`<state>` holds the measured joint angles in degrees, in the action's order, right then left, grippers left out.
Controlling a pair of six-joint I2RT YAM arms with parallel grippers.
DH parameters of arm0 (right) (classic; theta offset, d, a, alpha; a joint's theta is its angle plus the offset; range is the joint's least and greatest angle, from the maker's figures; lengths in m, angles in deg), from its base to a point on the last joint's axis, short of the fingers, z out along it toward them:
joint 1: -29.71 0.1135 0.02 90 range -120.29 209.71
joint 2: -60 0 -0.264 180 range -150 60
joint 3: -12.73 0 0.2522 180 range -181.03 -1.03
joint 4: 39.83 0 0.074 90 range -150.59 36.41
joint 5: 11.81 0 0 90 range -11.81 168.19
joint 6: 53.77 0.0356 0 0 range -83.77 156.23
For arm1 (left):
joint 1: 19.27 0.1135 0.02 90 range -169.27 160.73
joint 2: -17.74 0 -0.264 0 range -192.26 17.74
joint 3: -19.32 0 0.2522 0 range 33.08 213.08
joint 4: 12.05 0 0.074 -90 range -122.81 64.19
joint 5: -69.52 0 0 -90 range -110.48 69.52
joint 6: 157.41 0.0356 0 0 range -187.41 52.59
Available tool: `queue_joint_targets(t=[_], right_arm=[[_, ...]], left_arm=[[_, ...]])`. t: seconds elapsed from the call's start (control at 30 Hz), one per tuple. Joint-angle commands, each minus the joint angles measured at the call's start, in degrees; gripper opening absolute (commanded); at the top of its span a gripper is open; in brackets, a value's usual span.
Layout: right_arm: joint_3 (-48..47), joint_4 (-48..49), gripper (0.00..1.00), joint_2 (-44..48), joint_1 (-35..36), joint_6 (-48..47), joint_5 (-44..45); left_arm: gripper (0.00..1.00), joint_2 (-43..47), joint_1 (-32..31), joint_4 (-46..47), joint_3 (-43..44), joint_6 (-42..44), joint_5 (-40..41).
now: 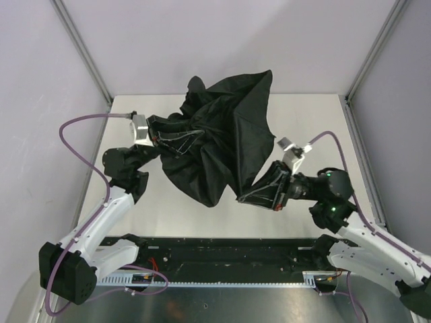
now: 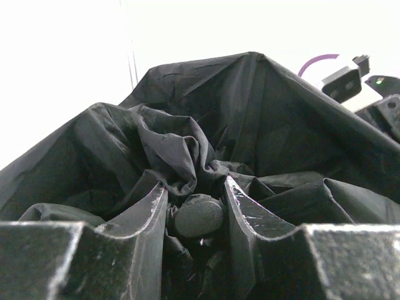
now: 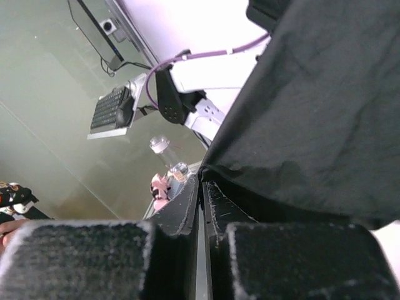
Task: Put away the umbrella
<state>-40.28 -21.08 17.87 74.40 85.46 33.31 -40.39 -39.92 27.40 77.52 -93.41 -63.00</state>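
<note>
Umbrella (image 1: pixel 222 141) bunched in left end effector (image 2: pixel 195 190), pinched by right end effector (image 3: pixel 200 184)

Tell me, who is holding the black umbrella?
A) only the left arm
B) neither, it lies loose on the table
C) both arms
C: the left tool clamps bunched fabric of the umbrella, and the right tool is shut on its edge.

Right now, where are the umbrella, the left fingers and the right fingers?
umbrella (image 1: pixel 222 134), top view, middle of the black fabric.
left fingers (image 2: pixel 150 212), left wrist view, inner face of one finger.
right fingers (image 3: pixel 181 212), right wrist view, side of one finger.
</note>
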Motion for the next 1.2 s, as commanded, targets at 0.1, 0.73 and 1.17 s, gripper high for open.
queue_joint_targets(t=[0.1,0.73,1.17], right_arm=[[-2.39,-14.47,0.26,-2.71,10.07,-14.21,4.73],[-26.35,-76.45,0.70,5.50,-4.37,-30.57,56.20],[-40.49,-75.79,0.99,-7.99,-24.84,-28.18,13.14]], left_arm=[[0.00,0.46,0.24,8.55,-1.08,-1.22,-0.68],[0.00,-0.32,3.19,8.90,-0.80,-1.74,-17.16],[0.00,-0.01,3.74,8.57,0.94,1.08,-34.04]])
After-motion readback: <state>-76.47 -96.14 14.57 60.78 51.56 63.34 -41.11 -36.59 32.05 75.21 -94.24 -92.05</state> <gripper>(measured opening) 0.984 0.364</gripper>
